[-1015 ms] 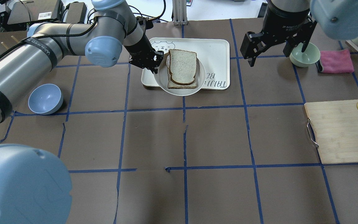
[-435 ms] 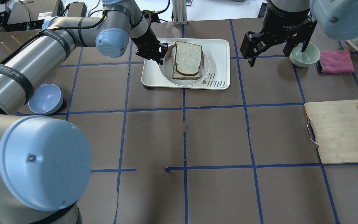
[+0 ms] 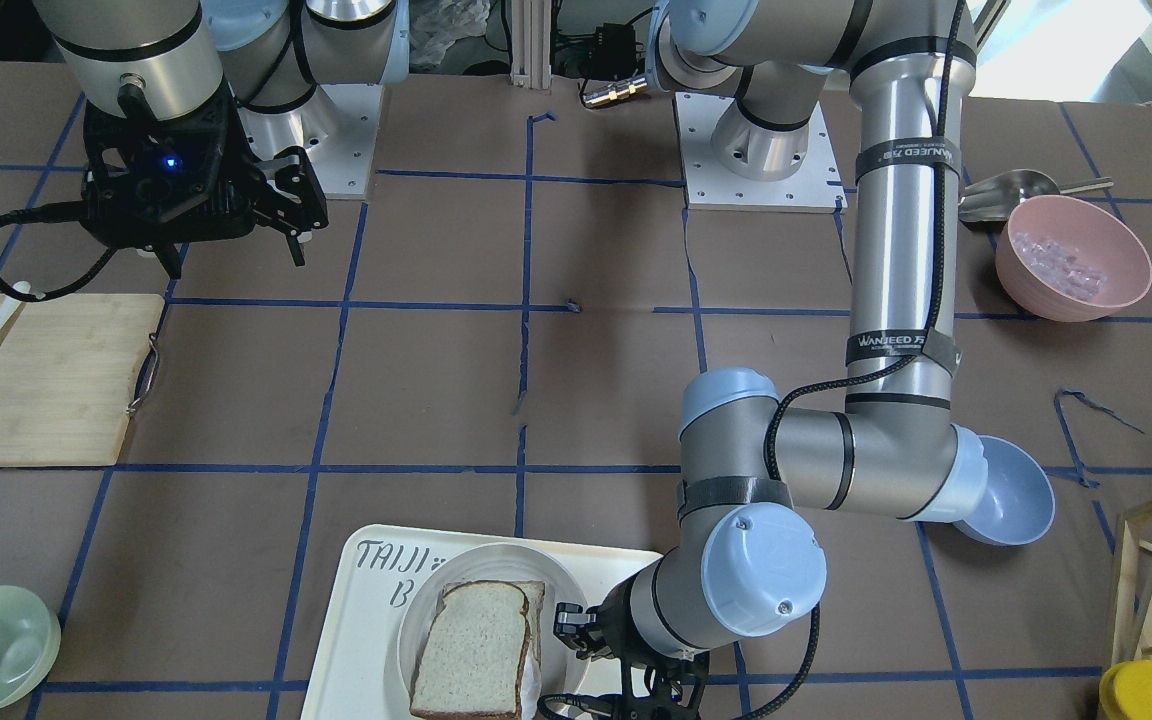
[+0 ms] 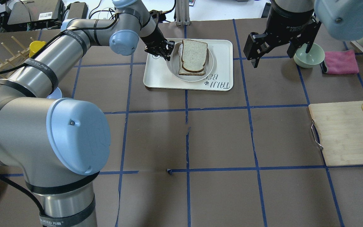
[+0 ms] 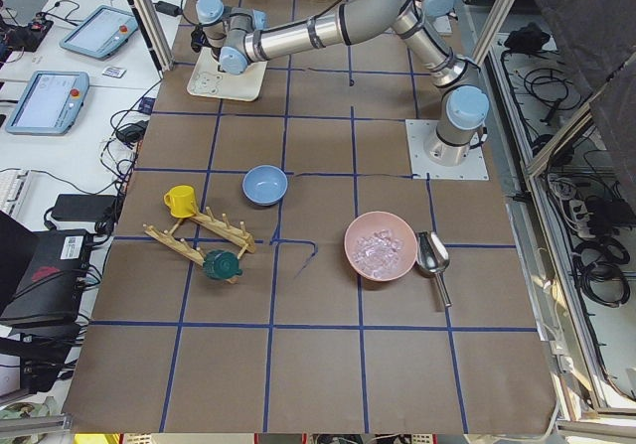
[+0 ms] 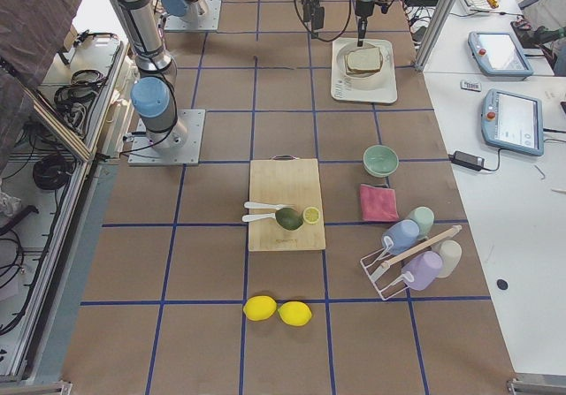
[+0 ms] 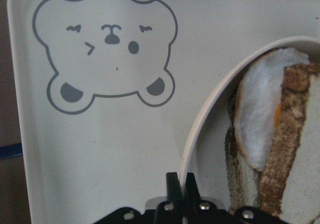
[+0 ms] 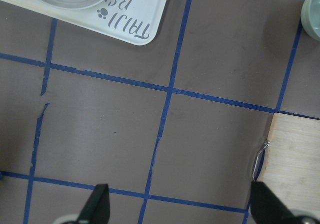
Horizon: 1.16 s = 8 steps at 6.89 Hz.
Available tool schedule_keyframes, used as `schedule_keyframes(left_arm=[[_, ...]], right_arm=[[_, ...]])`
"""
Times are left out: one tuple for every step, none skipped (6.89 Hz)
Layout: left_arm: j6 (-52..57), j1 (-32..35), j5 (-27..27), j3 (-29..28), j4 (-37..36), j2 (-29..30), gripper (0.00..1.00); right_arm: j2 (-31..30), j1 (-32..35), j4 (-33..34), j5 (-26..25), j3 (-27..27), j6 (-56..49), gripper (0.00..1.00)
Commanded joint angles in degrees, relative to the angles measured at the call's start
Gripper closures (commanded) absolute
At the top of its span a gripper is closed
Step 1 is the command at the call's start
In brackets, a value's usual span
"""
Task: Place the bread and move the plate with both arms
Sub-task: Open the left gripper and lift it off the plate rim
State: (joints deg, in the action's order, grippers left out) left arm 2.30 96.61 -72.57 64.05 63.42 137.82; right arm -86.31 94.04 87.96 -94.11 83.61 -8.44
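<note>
The large cream rectangular tray (image 4: pixel 222 50) at the far side of the bench reads "TAIJI" and then "BE", the rest covered, with a small paw print beside the letters. A line-drawn bear face (image 7: pixel 105 53) fills the tray's corner. The black bands (image 3: pixel 891 342) on the left arm read "WANZEED".

One round cream-white shallow plate (image 4: pixel 190 78) sits on that tray. It carries two slices. The bread (image 4: pixel 194 54), domed, speckled and dark-crusted, lies on top of a second slice (image 4: pixel 191 73), and something white peeks out between them.

The left end effector (image 4: pixel 168 56) is clenched on the plate's rim, on the side toward the bear. The right end effector (image 8: pixel 182 206) hangs released over bare bench, well apart from the tray.

Three bowls stand about: one pale green (image 4: pixel 309 55), one blue (image 3: pixel 1011 490) and one pink (image 3: pixel 1073 255).
</note>
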Motion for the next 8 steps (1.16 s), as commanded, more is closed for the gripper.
schedule_keyframes(left_arm=[[1.21, -0.37, 0.32, -0.51, -1.02, 1.14, 0.45], [1.22, -0.37, 0.23, -0.42, -1.02, 0.53, 0.0], [0.35, -0.81, -0.03, -0.51, -0.84, -0.43, 0.0], [0.16, -2.12, -0.47, -0.16, 0.38, -2.27, 0.0], [0.25, -3.35, -1.17, 0.19, 4.31, -5.33, 0.0], [0.25, -3.36, -6.22, 0.28, 9.48, -9.11, 0.0], [0.25, -3.36, -12.01, 0.37, 16.93, -13.06, 0.0], [0.16, -3.88, -14.25, 0.63, 25.53, -16.75, 0.0]], right_arm=[[-0.09, 0.0, -0.07, 0.07, 0.15, 0.0, 0.0], [-0.09, 0.0, -0.07, 0.07, 0.15, 0.09, 0.0], [-0.09, 0.0, -0.07, 0.07, 0.15, 0.0, 0.0], [-0.09, 0.0, -0.07, 0.07, 0.15, 0.0, 0.0], [-0.09, 0.0, -0.07, 0.07, 0.15, 0.0, 0.0], [-0.09, 0.0, -0.07, 0.07, 0.15, 0.0, 0.0], [-0.09, 0.0, -0.07, 0.07, 0.15, 0.0, 0.0], [0.0, 0.0, 0.02, 0.07, 0.15, 0.0, 0.0]])
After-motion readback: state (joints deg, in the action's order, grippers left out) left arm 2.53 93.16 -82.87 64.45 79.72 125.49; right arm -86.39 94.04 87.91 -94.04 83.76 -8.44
